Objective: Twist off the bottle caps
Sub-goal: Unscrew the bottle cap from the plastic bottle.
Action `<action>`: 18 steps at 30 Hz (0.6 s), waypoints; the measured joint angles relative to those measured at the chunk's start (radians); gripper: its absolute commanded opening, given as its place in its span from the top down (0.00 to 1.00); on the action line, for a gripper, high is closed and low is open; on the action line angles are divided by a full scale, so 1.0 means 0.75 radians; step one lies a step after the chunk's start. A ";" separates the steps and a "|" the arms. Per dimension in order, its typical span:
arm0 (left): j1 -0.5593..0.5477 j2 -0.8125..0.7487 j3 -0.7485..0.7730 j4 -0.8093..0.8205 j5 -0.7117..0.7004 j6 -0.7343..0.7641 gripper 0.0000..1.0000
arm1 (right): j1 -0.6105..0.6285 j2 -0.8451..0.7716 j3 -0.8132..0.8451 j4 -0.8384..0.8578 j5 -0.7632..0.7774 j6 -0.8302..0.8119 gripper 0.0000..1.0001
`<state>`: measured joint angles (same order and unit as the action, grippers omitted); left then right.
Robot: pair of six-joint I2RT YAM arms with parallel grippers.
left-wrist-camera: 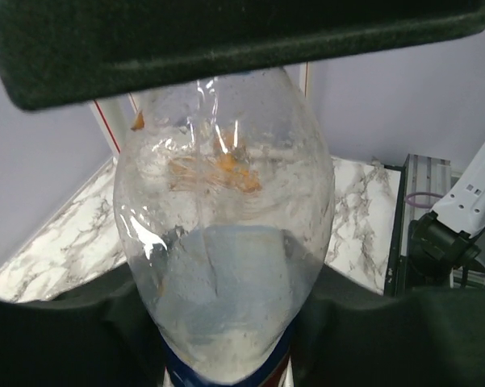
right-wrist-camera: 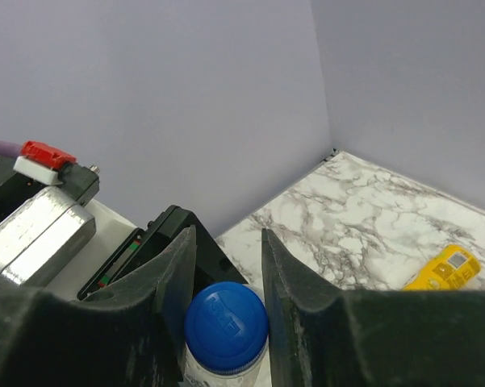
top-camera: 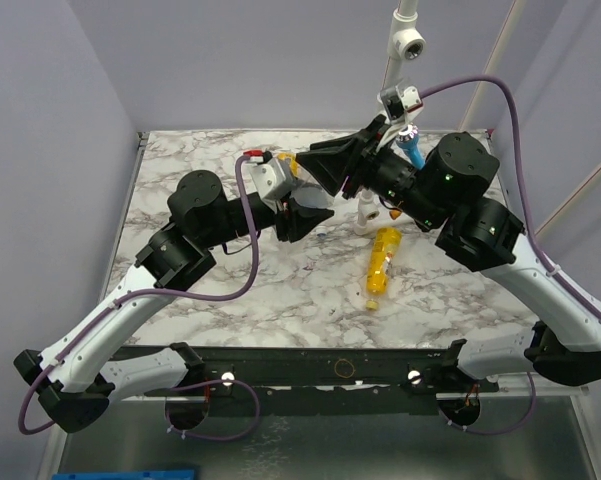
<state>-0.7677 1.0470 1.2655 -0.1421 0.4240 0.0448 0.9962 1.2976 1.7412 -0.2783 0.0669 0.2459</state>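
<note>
My left gripper (top-camera: 302, 215) is around the body of a clear bottle with a blue label (left-wrist-camera: 226, 266) and holds it above the table; in the left wrist view (left-wrist-camera: 226, 185) one finger lies across the top and one below. My right gripper (top-camera: 332, 172) meets it from the right. In the right wrist view (right-wrist-camera: 228, 246) its two fingers close on the bottle's blue cap (right-wrist-camera: 226, 326), one on each side. A yellow-orange bottle (top-camera: 383, 262) lies on the marble table (top-camera: 230, 300), its yellow cap (top-camera: 373, 302) pointing toward the near edge.
A second yellow bottle (top-camera: 285, 160) lies at the back behind the left wrist; it also shows in the right wrist view (right-wrist-camera: 444, 270). A small white bottle (top-camera: 367, 212) sits under the right wrist. A blue object (top-camera: 412, 150) lies at the back right. Lilac walls enclose the table.
</note>
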 measured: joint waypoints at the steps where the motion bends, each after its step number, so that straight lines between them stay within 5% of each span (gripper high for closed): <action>1: 0.000 0.000 -0.003 0.004 0.002 -0.002 0.29 | 0.000 0.000 0.000 0.001 -0.003 -0.001 0.99; 5: 0.001 0.002 0.002 0.006 0.032 -0.036 0.25 | -0.002 -0.007 -0.001 0.022 -0.017 -0.002 0.99; 9: 0.001 0.021 0.050 0.009 0.060 -0.074 0.42 | -0.002 -0.009 -0.003 0.032 -0.039 -0.004 0.99; 18: 0.005 0.041 0.091 0.006 0.105 -0.102 0.58 | -0.002 -0.009 -0.005 0.049 -0.052 -0.006 0.99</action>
<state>-0.7639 1.0775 1.3334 -0.1375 0.5030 -0.0319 0.9951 1.2907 1.7378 -0.2413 0.0280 0.2413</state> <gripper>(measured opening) 0.579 0.357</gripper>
